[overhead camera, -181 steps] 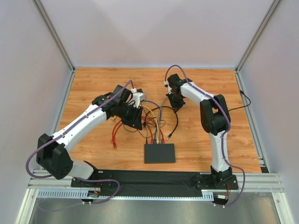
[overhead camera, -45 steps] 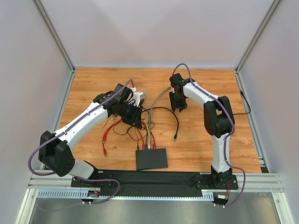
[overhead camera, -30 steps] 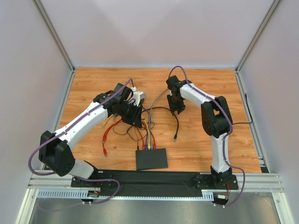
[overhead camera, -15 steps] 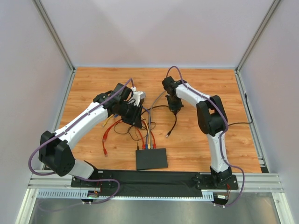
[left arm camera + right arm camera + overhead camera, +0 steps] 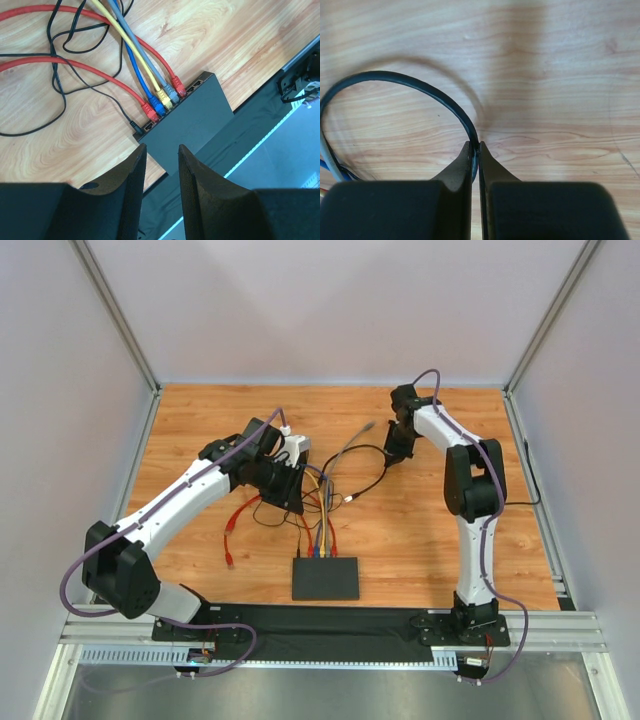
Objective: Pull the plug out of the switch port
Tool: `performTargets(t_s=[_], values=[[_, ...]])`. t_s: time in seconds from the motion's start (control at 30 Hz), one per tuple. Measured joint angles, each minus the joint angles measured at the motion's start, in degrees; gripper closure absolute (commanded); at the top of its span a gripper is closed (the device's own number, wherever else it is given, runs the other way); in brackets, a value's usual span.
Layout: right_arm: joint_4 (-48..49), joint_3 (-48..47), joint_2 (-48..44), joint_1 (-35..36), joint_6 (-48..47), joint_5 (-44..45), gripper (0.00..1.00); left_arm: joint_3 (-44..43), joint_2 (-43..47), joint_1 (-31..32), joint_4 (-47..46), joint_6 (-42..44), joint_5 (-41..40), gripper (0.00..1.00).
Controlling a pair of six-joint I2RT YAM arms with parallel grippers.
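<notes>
tightly between right jaws (black cable [image 5: 400, 81])

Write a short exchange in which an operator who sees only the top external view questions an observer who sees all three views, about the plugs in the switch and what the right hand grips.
Operator: From above, the switch is tiny. Which plugs sit in it?
Observer: The left wrist view shows a row, left to right there: red plug, blue plug, yellow plug, grey plug, second red plug.
Operator: Is the right hand gripping anything?
Observer: Yes. The right wrist view shows it shut on the black cable, which loops away to the left in that view.
</notes>
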State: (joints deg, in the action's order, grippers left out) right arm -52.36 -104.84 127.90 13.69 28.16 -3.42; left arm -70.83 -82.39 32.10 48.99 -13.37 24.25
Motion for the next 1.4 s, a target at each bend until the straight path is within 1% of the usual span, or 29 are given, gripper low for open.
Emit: performTargets(t_s=[0.13, 0.27, 0.4, 0.5, 0.63, 0.83, 1.0, 1.13, 1.17, 1.2, 1.33, 1.4], values=[[0.3, 2.6, -0.5, -0.7, 0.7, -2.7, 1.0, 0.0, 0.2, -0.2, 0.0, 0.0, 0.0, 0.6], [1.0, 3.2, -0.9, -1.3, 2.3, -10.4, 1.0, 0.0, 0.2, -0.3, 0.0, 0.0, 0.0, 0.6], [0.7, 3.6, -3.0, -0.7, 2.4, -14.4, 1.0, 0.0, 0.2, -0.3, 0.0, 0.0, 0.0, 0.6], [1.1, 4.1, -4.9, 0.9, 2.7, -15.4, 1.0, 0.0, 0.2, -0.3, -0.1, 0.0, 0.1, 0.6], [2.7, 6.5, -6.9, 2.3, 6.2, -16.2, 1.0, 0.0, 0.2, -0.3, -0.1, 0.0, 0.1, 0.6], [4.1, 5.7, -6.9, -1.6, 11.4, -14.4, 1.0, 0.0, 0.2, -0.3, -0.1, 0.0, 0.2, 0.6], [0.3, 2.1, -6.8, -5.7, 11.9, -7.2, 1.0, 0.0, 0.3, -0.3, -0.1, 0.0, 0.0, 0.6], [-5.0, -1.6, -6.3, -7.6, 9.3, 1.6, 1.0, 0.0, 0.5, -0.3, -0.1, 0.0, -0.4, 0.6], [-5.6, -1.7, -6.3, -8.0, 8.9, 2.3, 1.0, 0.0, 0.5, -0.3, -0.1, 0.0, -0.4, 0.6], [-5.0, -0.3, -6.7, -8.7, 9.0, 2.6, 1.0, 0.0, 0.5, -0.4, -0.1, 0.0, -0.4, 0.6], [-3.4, 10.4, -9.9, -12.1, 11.6, 0.5, 1.0, 0.0, 0.5, -0.4, -0.2, 0.0, -0.4, 0.6], [-3.7, 12.7, -10.0, -15.1, 12.5, 0.4, 1.0, 0.0, 0.5, -0.4, -0.2, 0.1, -0.3, 0.6]])
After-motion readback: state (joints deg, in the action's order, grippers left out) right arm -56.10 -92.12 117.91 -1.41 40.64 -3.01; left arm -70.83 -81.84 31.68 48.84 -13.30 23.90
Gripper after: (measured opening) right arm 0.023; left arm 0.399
